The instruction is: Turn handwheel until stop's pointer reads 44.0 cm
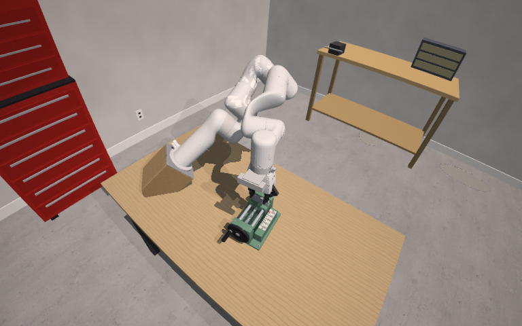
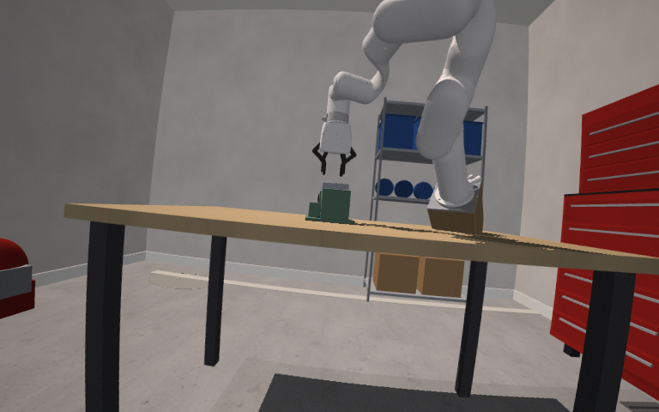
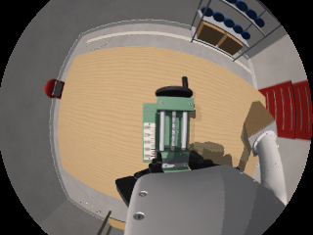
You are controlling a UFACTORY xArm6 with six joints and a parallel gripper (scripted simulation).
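Note:
The green screw-driven device [image 1: 259,246] [image 2: 335,206] [image 3: 171,103] stands on the table. Its black handwheel [image 1: 242,236] [image 3: 167,92] is at the end away from my gripper, with the crank handle [image 1: 226,236] [image 3: 185,81] sticking out. The grey stop [image 2: 335,186] is at the opposite end of the rods. A small red pointer [image 1: 268,211] [image 3: 154,155] is near that end of the white scale [image 1: 265,221] [image 3: 149,138]; its reading is too small to make out. My gripper [image 1: 259,197] [image 2: 332,173] [image 3: 175,159] is partly open and empty, pointing down just above the stop, clear of the handwheel.
The wooden table [image 1: 327,265] [image 2: 194,218] [image 3: 98,108] carries the device and the arm's wedge-shaped base [image 1: 161,182] [image 2: 454,221] [image 3: 257,117]. A red tool cabinet [image 1: 57,153] [image 2: 607,209] stands beyond the table by the base. A second bench [image 1: 385,70] stands apart by the wall.

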